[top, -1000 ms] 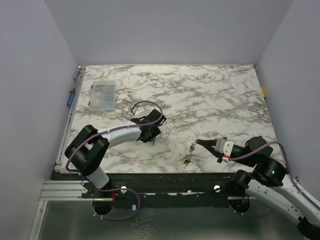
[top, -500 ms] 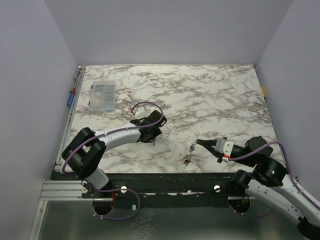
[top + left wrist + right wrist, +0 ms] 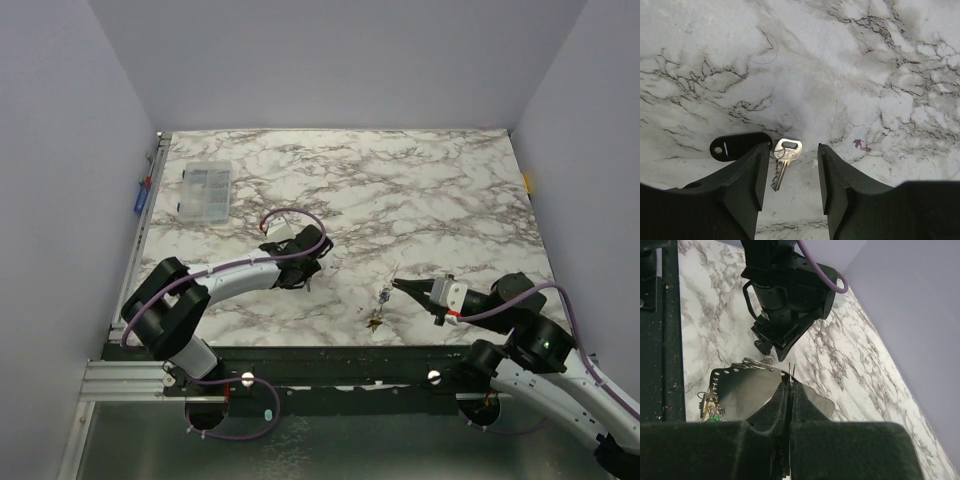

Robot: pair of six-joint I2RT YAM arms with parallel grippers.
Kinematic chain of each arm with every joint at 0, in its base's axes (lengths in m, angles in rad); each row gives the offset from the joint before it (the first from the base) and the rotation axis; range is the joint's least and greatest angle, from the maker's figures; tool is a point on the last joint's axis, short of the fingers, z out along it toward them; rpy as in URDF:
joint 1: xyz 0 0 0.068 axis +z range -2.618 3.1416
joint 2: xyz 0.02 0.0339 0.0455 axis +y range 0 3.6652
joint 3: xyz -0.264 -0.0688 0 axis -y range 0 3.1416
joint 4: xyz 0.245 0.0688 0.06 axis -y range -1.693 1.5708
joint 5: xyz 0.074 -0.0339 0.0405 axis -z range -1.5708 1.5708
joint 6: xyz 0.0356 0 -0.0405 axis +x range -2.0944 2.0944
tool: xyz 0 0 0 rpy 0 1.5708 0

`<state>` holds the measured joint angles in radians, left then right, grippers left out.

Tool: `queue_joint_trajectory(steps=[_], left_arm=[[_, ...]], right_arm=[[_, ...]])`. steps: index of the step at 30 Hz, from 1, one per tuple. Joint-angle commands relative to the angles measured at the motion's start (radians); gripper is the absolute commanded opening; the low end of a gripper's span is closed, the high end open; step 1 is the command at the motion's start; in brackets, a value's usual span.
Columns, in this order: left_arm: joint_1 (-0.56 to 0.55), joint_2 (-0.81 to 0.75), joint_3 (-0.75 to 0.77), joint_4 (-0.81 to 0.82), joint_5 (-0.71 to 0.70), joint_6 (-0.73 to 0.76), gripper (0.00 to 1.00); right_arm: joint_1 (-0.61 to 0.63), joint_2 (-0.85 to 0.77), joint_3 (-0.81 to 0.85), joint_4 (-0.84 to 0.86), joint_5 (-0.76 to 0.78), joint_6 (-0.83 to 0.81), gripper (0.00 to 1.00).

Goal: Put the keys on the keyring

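My left gripper (image 3: 306, 272) (image 3: 793, 149) is open and low over the table. A silver key (image 3: 784, 156) lies between its fingertips, nearer the left one, joined by a small ring to a black tag (image 3: 735, 146). My right gripper (image 3: 400, 285) (image 3: 791, 383) is shut on the keyring (image 3: 792, 370), which shows edge-on as two thin wires sticking out of the tips. A bunch of small keys (image 3: 376, 320) (image 3: 710, 407), some with green and yellow heads, hangs from the keyring under the right gripper. Another small key (image 3: 385, 296) lies just beside the tips.
A clear compartment box (image 3: 203, 190) stands at the back left. A shiny metal plate with small holes (image 3: 742, 387) sits beside my right fingers. The table's near edge (image 3: 330, 348) shows close to the bunch of keys.
My left arm has shifted a little, its elbow lower and further left, with the gripper staying over the silver key. The right arm has not moved.
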<state>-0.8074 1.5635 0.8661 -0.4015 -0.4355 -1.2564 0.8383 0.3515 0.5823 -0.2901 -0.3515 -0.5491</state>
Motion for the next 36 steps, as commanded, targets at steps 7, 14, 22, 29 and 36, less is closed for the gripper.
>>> queue_joint_trajectory(steps=[7,14,22,29,36], left_arm=[[-0.015,-0.112,-0.032,-0.060,-0.062,-0.054,0.55],[-0.018,-0.086,-0.062,-0.046,-0.024,-0.084,0.52],[-0.018,-0.050,-0.077,0.018,-0.002,-0.077,0.42],[-0.018,-0.043,-0.084,0.046,-0.026,-0.059,0.40],[-0.018,-0.019,-0.088,0.048,-0.011,-0.064,0.38]], right_arm=[[0.004,-0.017,0.001,0.007,-0.011,0.011,0.01],[0.004,-0.016,0.002,0.011,-0.012,0.013,0.01],[0.004,-0.023,0.004,0.002,-0.010,0.018,0.01],[0.004,-0.029,0.007,-0.006,-0.005,0.020,0.01],[0.004,-0.030,0.007,-0.007,-0.003,0.019,0.01]])
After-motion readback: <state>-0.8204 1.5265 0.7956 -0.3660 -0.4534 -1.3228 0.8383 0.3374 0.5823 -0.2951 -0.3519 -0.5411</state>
